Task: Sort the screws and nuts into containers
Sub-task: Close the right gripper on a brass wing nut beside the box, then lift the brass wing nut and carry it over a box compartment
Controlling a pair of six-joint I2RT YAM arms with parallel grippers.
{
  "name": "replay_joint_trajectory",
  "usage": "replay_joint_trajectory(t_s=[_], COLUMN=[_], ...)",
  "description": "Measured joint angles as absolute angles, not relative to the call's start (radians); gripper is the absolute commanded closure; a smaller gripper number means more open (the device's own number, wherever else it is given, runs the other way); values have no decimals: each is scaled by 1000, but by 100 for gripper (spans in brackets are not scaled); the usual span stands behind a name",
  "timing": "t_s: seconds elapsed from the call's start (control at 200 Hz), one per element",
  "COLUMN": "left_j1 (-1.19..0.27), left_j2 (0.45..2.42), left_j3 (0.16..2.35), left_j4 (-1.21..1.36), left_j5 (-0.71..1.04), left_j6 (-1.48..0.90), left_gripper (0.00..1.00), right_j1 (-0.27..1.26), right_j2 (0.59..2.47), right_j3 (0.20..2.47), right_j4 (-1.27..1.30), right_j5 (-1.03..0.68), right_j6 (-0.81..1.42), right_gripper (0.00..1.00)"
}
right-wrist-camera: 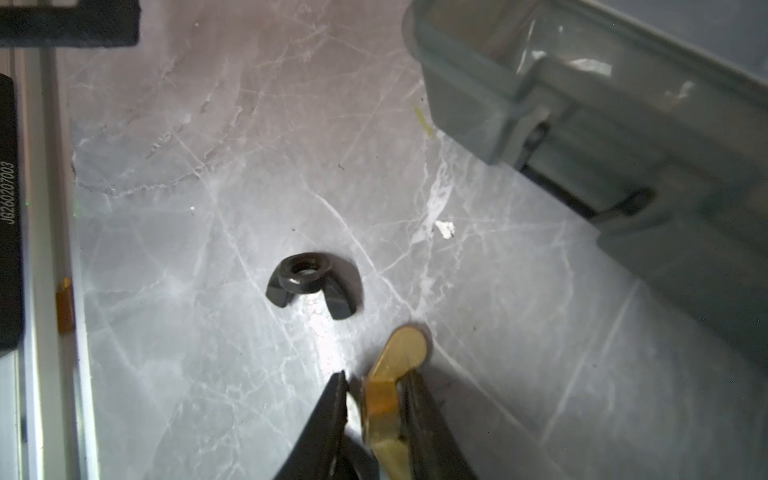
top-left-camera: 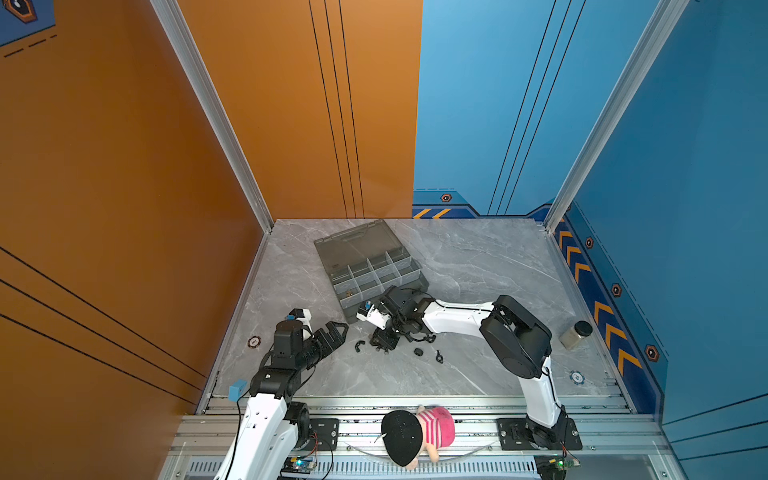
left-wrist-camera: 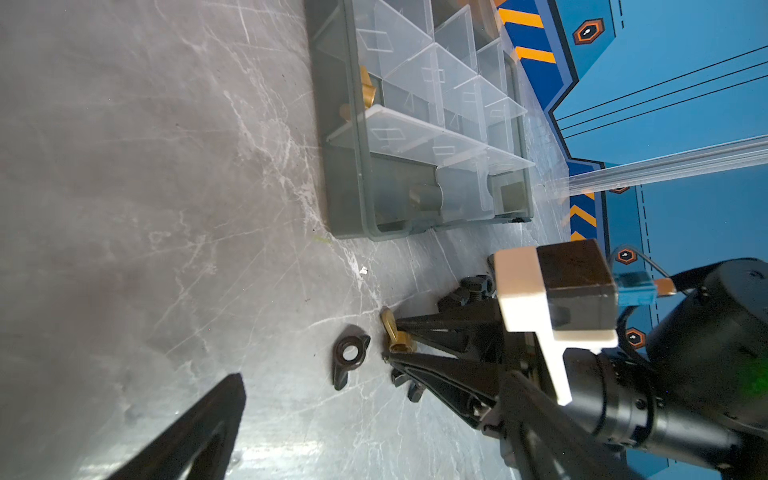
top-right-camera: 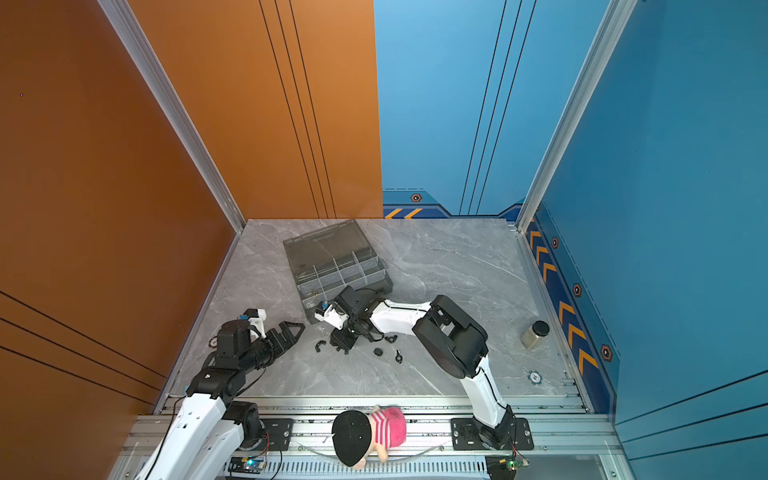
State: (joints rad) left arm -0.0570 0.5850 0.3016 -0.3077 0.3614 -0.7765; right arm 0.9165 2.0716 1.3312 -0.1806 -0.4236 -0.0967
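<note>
The right gripper [right-wrist-camera: 376, 376] is standing tip-down on the veined grey marble-look tabletop [right-wrist-camera: 208, 166], its thin black wedge fingers [right-wrist-camera: 332, 411] bracketing a smooth brass wing nut [right-wrist-camera: 405, 347] that is lying near a corner of the smoky translucent organiser case [left-wrist-camera: 345, 174]. One finger is pressing the nut's body while a bright sliver is showing beside the other, so the grip is not yet clamped. A glossy black wing nut [right-wrist-camera: 309, 282] is lying hole-up nearby, a second brass wing nut [left-wrist-camera: 368, 89] is sitting in a cell between frosted dividers [left-wrist-camera: 419, 133], and the left gripper [top-left-camera: 341, 334] is hanging with its triangular open-frame fingers spread wide.
</note>
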Motion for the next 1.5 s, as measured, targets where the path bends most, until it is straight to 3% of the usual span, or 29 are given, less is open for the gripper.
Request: replay_joint_trajectory(t_s=[0.245, 0.681, 0.976, 1.287, 1.502], left_j1=[-57, -49, -41, -29, -24], left_j2=[581, 568, 562, 571, 586], left_j3=[302, 295, 288, 287, 287], left_j4=[-309, -311, -308, -307, -305], left_j5=[361, 361, 364, 376, 388], left_j6=[-776, -784, -788, -787, -787], left_gripper=[2, 2, 2, 2, 2], right_j1=[916, 859, 828, 821, 811], right_j2=[2076, 1990, 1925, 2097, 2234], right_j3=[1341, 1360, 1533, 1810, 1875], right_j4=[-180, -228, -236, -231, -192], right_j5=[-435, -514, -547, -514, -463], right_j6=[-90, -78, -79, -82, -57], right_gripper=[100, 100, 100, 100, 100])
